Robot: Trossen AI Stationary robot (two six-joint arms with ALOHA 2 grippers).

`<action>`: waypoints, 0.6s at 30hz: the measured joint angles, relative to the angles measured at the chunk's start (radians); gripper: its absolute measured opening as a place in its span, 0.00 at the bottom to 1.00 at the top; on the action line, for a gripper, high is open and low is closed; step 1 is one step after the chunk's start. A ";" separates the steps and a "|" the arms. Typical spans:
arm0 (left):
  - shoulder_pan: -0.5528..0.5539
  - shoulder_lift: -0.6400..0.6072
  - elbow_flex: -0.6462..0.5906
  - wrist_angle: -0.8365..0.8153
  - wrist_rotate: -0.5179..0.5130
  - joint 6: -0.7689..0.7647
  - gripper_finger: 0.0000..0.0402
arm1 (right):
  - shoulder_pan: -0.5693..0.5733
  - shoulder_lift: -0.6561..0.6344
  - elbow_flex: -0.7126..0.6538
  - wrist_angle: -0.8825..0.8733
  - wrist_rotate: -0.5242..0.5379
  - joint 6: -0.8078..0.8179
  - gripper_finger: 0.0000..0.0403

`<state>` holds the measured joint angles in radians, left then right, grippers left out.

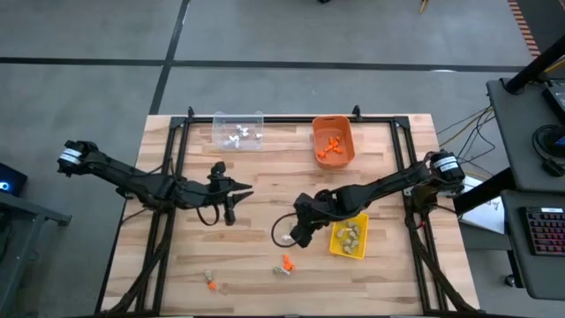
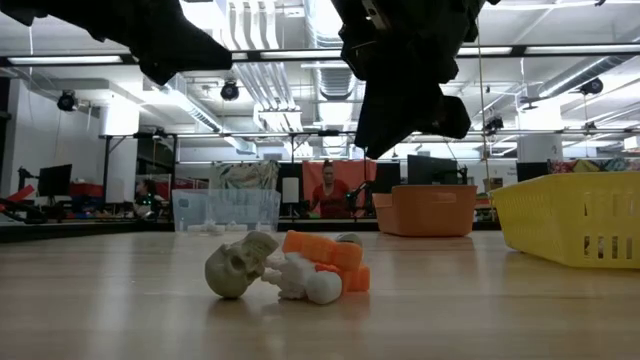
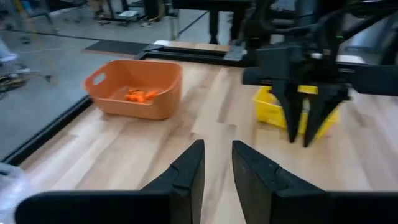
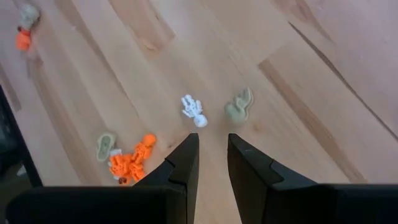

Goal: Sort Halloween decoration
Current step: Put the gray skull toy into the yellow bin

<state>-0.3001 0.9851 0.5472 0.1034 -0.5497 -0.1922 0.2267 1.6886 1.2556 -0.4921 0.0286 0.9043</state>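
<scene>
Small Halloween trinkets lie loose on the wooden table near its front edge. One group (image 1: pixel 284 264) has a tan-grey skull (image 2: pixel 239 266), an orange piece (image 2: pixel 326 254) and a white skeleton (image 4: pixel 194 111). A second small group (image 1: pixel 212 282) lies to its left. My right gripper (image 1: pixel 298 237) hangs above the table beside the first group, pointing steeply down, open by a narrow gap (image 4: pixel 213 149) with nothing in it. My left gripper (image 1: pixel 240 196) is held up at mid-table, nearly level, narrowly open (image 3: pixel 217 158) and empty.
A clear bin (image 1: pixel 238 131) with white pieces and an orange bin (image 1: pixel 333 141) with orange pieces stand at the far edge. A yellow bin (image 1: pixel 349 237) with tan pieces stands just right of my right gripper. A black frame (image 1: pixel 177 168) borders the table. A person (image 2: pixel 328 192) sits far behind.
</scene>
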 joint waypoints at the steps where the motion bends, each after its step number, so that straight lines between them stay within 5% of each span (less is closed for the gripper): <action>1: -0.003 0.002 0.000 0.006 0.014 0.000 0.16 | 0.003 0.000 0.000 0.002 0.008 0.013 0.18; 18: -0.103 0.005 0.000 0.027 0.018 0.002 0.16 | 0.015 0.182 0.156 -0.060 0.094 0.050 0.16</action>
<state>-0.4027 0.9897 0.5471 0.1300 -0.5316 -0.1906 0.2420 1.8703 1.4120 -0.5526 0.1229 0.9539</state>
